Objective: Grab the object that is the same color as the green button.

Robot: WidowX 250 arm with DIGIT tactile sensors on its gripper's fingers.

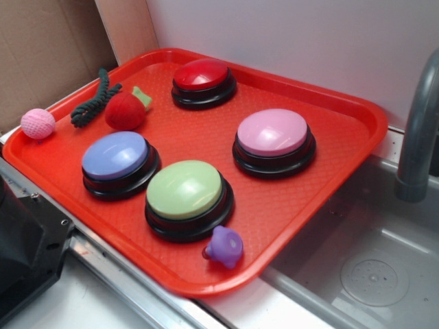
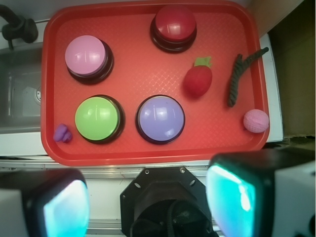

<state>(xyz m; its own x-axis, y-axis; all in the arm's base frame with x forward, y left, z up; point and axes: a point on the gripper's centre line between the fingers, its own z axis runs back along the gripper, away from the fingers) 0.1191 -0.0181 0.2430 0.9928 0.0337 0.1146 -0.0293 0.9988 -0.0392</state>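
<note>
Jaws spread, empty, high above tray. Thin dark green twisted rope point(image 2: 240, 78) beside red plush strawberry point(image 2: 198, 80); risk: grabbing strawberry instead.

The pincer point(image 2: 148, 202) fingers point(image 2: 247, 197) are blurred and cut off at the wrist view's bottom edge.

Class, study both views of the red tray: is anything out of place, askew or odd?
Mostly tidy: four buttons sit flat. Two things stray to the rim: the green rope lies on the tray edge, one end poking over it, and the pink ball rests on the corner rim. A small purple piece lies tipped beside the green button.
</note>
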